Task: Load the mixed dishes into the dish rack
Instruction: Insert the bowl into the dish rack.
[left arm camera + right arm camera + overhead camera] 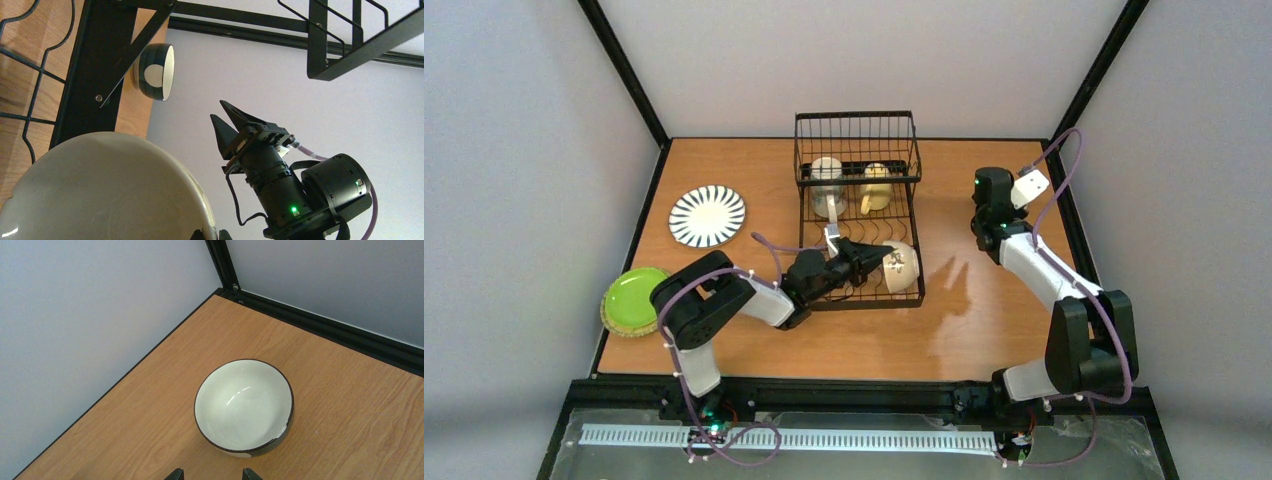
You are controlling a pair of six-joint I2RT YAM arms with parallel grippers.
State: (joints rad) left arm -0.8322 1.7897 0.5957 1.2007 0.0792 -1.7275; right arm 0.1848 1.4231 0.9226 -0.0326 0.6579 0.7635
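Wood-grain laminate covers the table [984, 330], boxed by pale matte walls and black frame bars. At its back centre stands the black wire dish rack [854, 135], with curved slots in front and a taller basket behind holding 2 mugs: cream mug [827, 172] and yellow mug [876, 182]. The left gripper [876, 262] pinches the glossy round cream bowl [904, 268], tilted on edge in the rack's front right corner. The right gripper [211, 474], fingers spread apart, hovers over the teal-and-white bowl [243, 405], which is smooth white inside and upright on the table. Left of the rack lie the black-and-white striped plate [707, 216] and the lime-green plate [634, 297], which sits atop the tan plate [608, 320].
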